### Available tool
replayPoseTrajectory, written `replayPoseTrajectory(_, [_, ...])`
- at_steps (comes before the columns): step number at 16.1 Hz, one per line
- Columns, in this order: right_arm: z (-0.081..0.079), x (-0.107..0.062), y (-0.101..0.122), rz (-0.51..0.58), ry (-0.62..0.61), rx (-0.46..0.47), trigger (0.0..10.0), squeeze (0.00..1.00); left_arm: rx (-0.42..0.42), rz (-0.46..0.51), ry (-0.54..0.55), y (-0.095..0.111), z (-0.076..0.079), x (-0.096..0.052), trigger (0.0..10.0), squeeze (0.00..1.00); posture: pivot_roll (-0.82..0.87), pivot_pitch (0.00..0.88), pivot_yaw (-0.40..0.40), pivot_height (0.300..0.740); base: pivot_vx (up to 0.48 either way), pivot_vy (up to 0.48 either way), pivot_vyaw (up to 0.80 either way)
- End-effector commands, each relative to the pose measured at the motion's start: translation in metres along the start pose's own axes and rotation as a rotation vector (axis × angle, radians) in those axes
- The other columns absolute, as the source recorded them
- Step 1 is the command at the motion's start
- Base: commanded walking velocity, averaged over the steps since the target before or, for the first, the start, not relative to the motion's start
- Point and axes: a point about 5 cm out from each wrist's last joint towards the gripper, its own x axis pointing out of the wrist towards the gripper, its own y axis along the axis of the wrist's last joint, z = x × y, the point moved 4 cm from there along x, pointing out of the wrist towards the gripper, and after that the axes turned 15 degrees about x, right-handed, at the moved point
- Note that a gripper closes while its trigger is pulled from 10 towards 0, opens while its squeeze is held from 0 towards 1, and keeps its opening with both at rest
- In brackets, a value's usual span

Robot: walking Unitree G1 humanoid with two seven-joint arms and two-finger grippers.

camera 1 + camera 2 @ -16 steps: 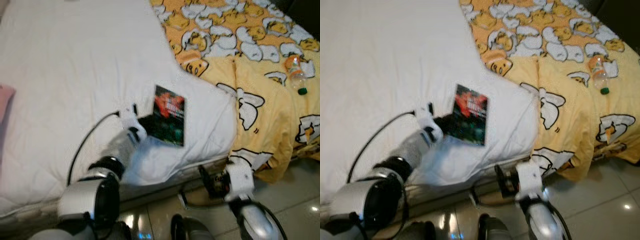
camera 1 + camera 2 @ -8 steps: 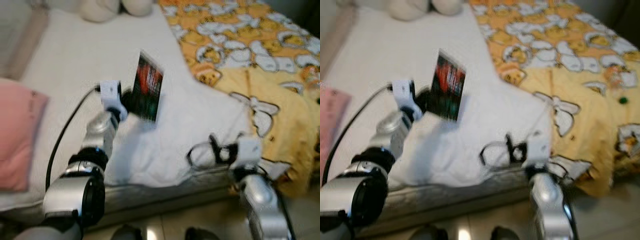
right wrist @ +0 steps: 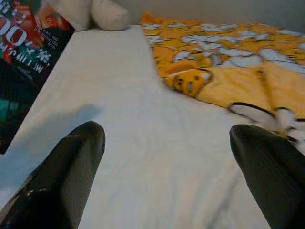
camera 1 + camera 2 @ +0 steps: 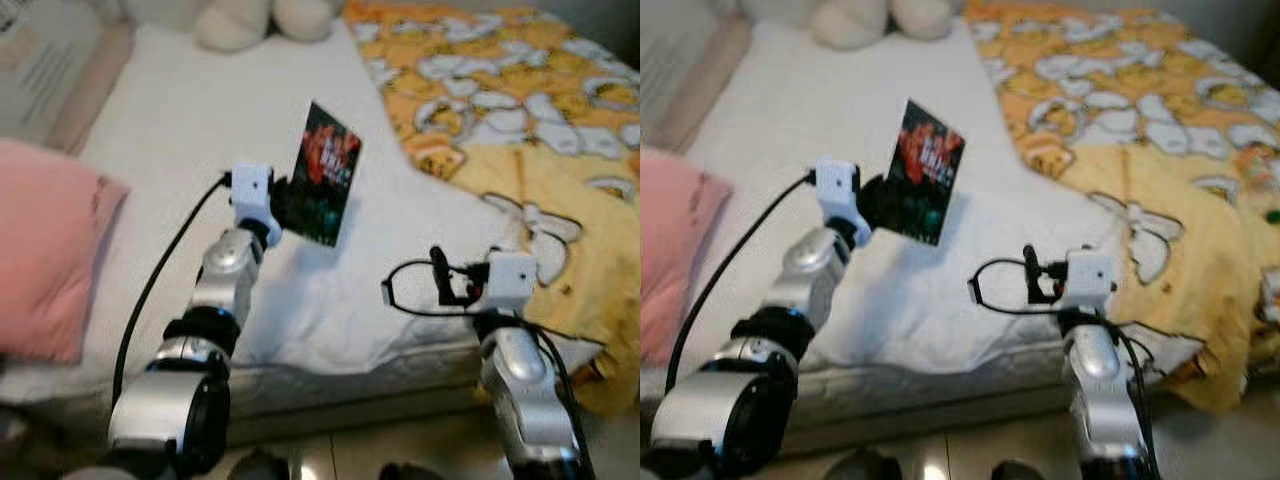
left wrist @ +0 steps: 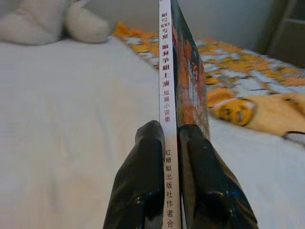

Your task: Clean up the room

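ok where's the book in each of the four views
Left eye view: book left of centre, held above the white bed.
Right eye view: book left of centre.
Left wrist view: edge-on, spine up the middle, between the left hand's fingers.
Right wrist view: cover at the upper left corner.
Shared landmark: yellow duck blanket.

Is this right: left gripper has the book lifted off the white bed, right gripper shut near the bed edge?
Not quite. The right gripper is open, not shut: the right wrist view shows its two fingers spread wide apart with nothing between them. The rest holds: the left gripper is clamped on the book, held up above the white bed.
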Motion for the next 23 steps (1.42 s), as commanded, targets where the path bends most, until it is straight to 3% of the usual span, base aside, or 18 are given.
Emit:
replayPoseTrajectory(1, [0.001, 0.0, 0.0, 0.006, 0.004, 0.001, 10.0, 0.0, 0.027, 0.02, 0.033, 0.007, -0.01, 0.001, 10.0, 0.0, -0.04, 0.0, 0.051, 0.736, 0.0, 0.401, 0.59])
replayPoseTrajectory(10, [-0.002, -0.003, -0.014, -0.027, 0.022, 0.007, 10.0, 0.0, 0.095, -0.023, 0.011, 0.002, -0.007, 0.002, 10.0, 0.0, -0.03, 0.0, 0.048, 0.736, 0.0, 0.473, 0.0])
replayPoseTrajectory(15, [-0.002, -0.006, -0.018, -0.038, 0.028, 0.001, 10.0, 0.0, 0.109, -0.051, -0.01, -0.001, 0.005, 0.006, 10.0, 0.0, -0.04, 0.0, 0.051, 0.736, 0.0, 0.335, 0.0])
replayPoseTrajectory(20, [-0.004, -0.008, -0.021, -0.046, 0.037, -0.005, 10.0, 0.0, -0.001, -0.098, 0.041, -0.009, 0.01, 0.006, 10.0, 0.0, -0.05, 0.0, 0.049, 0.736, 0.269, 0.0, 0.0])
replayPoseTrajectory(23, [-0.004, -0.01, -0.023, -0.052, 0.042, -0.008, 10.0, 0.0, 0.001, -0.103, 0.075, -0.009, 0.006, 0.006, 10.0, 0.0, -0.05, 0.0, 0.044, 0.736, 0.48, 0.0, 0.0])
